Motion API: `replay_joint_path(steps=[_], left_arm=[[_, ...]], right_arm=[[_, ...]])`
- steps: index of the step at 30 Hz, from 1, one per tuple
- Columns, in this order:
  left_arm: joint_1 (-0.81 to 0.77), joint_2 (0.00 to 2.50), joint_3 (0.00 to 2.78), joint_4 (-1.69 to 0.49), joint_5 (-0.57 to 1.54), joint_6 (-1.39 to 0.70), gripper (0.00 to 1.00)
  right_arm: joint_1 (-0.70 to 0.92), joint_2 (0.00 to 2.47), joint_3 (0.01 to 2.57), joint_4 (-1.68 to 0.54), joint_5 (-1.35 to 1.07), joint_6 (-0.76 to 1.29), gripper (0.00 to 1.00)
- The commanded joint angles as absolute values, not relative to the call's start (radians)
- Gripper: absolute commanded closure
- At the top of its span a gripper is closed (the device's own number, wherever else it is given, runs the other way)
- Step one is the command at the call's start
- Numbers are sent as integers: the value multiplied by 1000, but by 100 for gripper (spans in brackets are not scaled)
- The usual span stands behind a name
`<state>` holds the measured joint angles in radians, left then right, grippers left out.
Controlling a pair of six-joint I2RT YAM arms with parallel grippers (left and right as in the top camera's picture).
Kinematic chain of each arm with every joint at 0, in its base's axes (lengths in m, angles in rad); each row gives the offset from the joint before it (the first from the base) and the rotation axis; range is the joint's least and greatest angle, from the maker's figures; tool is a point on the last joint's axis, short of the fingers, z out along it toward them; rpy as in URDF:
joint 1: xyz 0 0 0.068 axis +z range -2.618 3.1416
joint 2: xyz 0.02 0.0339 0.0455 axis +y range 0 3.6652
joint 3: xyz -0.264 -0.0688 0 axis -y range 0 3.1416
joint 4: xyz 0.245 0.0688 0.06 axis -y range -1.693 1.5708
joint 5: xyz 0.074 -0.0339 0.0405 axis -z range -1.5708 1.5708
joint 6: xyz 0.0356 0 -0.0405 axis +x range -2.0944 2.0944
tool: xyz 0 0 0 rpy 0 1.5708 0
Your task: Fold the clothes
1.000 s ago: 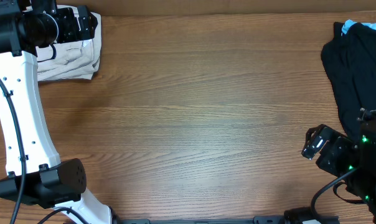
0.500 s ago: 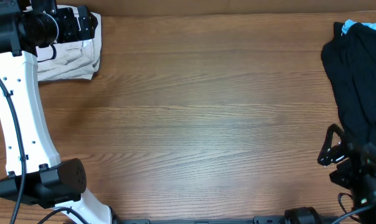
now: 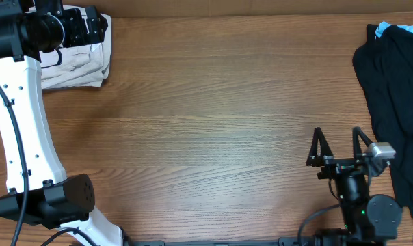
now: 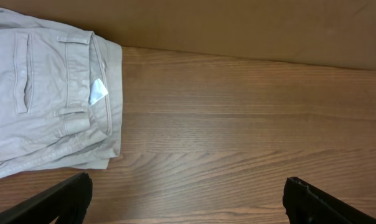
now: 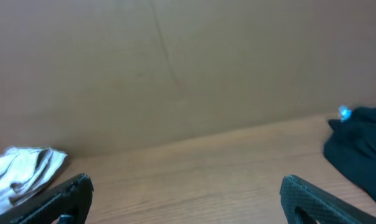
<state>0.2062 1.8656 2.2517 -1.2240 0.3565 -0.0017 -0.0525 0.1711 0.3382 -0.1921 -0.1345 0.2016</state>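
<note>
At five o'clock, nearest, the right gripper point(image 3: 337, 134) stands over the table point(image 3: 227, 116) with jaws wide apart and empty. At three o'clock a black garment point(image 3: 391, 75) lies crumpled. Farthest, at ten o'clock, the beige khaki shorts point(image 4: 45, 106) lie folded, waistband, pocket and white tag point(image 4: 98, 92) showing. The left gripper point(image 4: 185, 183) hovers by them, spread wide and empty.

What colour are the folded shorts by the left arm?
The shorts are light beige; left wrist view.
</note>
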Motion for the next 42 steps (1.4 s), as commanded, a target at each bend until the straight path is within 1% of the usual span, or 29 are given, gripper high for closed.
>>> replay_joint_path(steps=[1,4,6,14,20,27,42], left_arm=[[209,1877,2256,-1223,366,-10,0],[209,1877,2256,-1223,366,-10,0],[209,1877,2256,-1223,366,-10,0],[209,1877,2256,-1223,366,-11,0],[209,1877,2256,-1223,366,-10,0],[209,1877,2256,-1223,366,-10,0],[209,1876,2256,-1223,366,-11,0]], right_arm=[[-63,131,216,-54,-212,175,0],[-63,108,147,31,-212,183,0],[-63,89,120,51,-211,182,0],[-63,8,56,51,-212,182,0],[-63,2,8,52,-212,182,0],[-63,2,8,-67,-212,175,0],[-63,3,8,-62,-222,186,0]])
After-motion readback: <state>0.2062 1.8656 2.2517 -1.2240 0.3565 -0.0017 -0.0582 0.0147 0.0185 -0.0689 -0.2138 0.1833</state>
